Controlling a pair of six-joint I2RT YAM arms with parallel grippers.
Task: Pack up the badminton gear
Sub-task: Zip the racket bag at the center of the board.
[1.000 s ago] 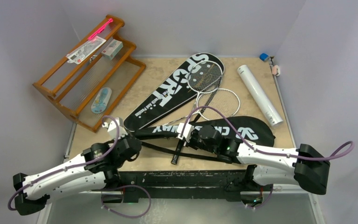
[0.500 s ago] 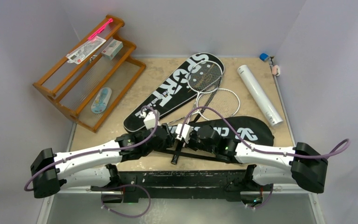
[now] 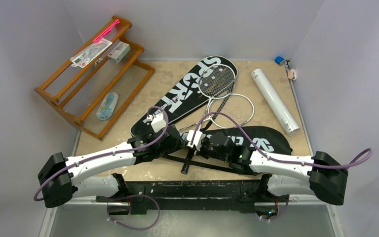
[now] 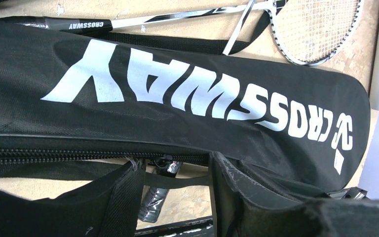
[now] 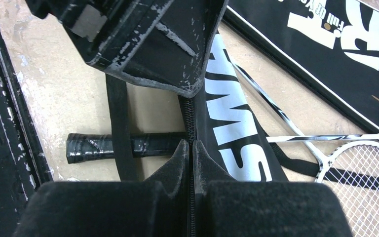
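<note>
Both arms are working the near end of the CROSSWAY cover [image 4: 187,98], which lies flat on the counter [image 3: 163,74] just ahead of the bases. The right fingers [image 5: 175,165] are clenched on the cover's zipper seam [image 5: 190,118]. That reads as an anchor, pinning the fabric so the bag can't slide or bunch. The left fingers [image 4: 121,197] are released and spread wide either side of the same zipper line, and what looks like the slider [image 4: 166,164] sits between them. I'd call that lining up to grab it and unzip.

Nothing is packed yet. The rackets [image 3: 217,81] lie outside, one head on the SPORT cover [image 3: 182,96] and the other just beside it. One black handle [image 5: 94,146] pokes out from under the CROSSWAY cover's edge, crossed by its strap [image 5: 118,113]. The white tube [image 3: 275,100] waits well apart on the right.

The worry is that small slider: miss it, and the left fingers nip only cloth.
</note>
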